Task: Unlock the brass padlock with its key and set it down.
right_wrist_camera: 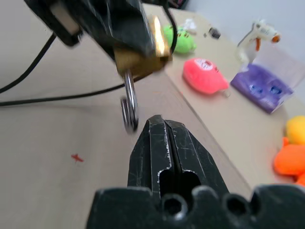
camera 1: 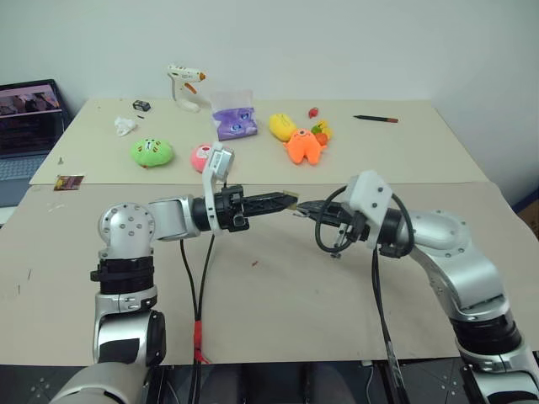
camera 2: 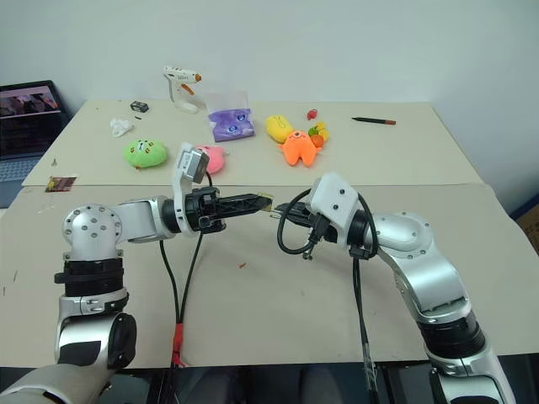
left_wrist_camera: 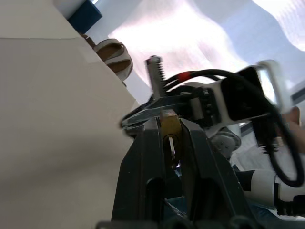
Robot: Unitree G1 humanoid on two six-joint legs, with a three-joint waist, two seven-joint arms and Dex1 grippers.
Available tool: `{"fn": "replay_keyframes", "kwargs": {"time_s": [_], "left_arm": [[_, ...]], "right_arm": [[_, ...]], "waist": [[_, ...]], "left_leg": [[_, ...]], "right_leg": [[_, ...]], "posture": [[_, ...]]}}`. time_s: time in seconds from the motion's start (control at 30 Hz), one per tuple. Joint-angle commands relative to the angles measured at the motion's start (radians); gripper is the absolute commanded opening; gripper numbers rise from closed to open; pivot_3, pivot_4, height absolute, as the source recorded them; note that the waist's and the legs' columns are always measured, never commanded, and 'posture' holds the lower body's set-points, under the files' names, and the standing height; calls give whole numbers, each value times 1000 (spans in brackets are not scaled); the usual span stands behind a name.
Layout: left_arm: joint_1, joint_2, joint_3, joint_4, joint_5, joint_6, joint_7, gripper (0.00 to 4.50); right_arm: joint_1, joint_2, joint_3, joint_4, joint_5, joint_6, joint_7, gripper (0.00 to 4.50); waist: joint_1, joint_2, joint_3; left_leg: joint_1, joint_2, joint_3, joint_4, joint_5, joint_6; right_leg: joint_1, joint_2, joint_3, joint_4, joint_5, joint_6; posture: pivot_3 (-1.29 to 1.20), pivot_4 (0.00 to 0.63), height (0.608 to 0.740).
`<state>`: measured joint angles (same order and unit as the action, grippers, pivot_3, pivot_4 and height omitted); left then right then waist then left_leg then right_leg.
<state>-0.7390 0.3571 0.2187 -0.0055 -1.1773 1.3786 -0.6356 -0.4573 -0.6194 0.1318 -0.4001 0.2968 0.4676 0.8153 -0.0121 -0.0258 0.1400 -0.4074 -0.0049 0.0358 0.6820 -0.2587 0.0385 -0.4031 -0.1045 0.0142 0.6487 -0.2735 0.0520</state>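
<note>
Your left gripper point(camera 1: 286, 201) pinches the brass padlock point(right_wrist_camera: 143, 59), while your right gripper point(right_wrist_camera: 157, 125), fingers pressed together, sits just beside it.

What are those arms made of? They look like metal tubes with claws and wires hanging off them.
Both arms are silver-grey with rounded joints and black bands. Each wrist carries a white camera block. The left gripper and right gripper have two slim black fingers. Black cables loop off each forearm; red tape wraps the left one.
</note>
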Motion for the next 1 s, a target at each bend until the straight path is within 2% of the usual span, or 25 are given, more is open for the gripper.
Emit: {"fn": "replay_keyframes", "kwargs": {"time_s": [0.03,0.33,1.0], "left_arm": [[-37,28,-5,-16,-17,-6,-38,46],[-62,73,-22,23,29,-53,-83,46],[-108,36,-30,71,63,-59,-61,46]], "right_arm": [[-40,6,-4,10,14,-46,40,31],[-41,33,-23,-19,63,6,41,31],[16,-19,-75,-239,232,233,-22,31]], "waist": [[-1,0,0],[0,0,0],[1,0,0]], "left_leg": [[0,0,0,0,0,0],[0,0,0,0,0,0],[0,0,0,0,0,0]], "right_leg": [[0,0,0,0,0,0],[0,0,0,0,0,0],[0,0,0,0,0,0]], "posture": [[0,150,738],[0,150,738],[0,150,738]]}}
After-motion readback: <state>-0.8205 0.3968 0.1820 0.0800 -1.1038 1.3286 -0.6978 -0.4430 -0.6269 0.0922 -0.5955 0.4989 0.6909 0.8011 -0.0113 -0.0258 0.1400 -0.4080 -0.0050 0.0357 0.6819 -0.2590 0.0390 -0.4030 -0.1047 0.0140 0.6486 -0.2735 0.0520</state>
